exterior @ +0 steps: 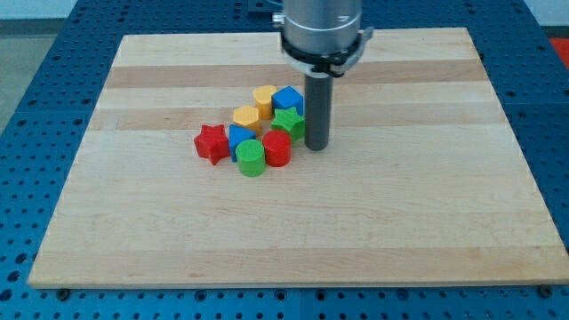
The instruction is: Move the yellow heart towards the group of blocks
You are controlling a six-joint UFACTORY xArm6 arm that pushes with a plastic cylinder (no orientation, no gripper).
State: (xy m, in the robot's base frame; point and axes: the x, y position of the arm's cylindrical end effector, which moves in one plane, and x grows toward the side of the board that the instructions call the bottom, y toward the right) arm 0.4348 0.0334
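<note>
The yellow heart (pixel 264 98) sits at the top of a tight cluster near the board's middle, touching a blue block (pixel 288 100) on its right and a yellow hexagon-like block (pixel 246 116) below left. A green star (pixel 288 122) lies under the blue block. A red star (pixel 211 142), a blue block (pixel 238 138), a green cylinder (pixel 252 158) and a red cylinder (pixel 276 148) form the lower row. My tip (pixel 316 146) stands on the board just right of the green star and the red cylinder, below and right of the heart.
The wooden board (pixel 400 222) lies on a blue perforated table (pixel 27 107). The arm's grey flange (pixel 322 27) hangs over the board's top edge, above the cluster.
</note>
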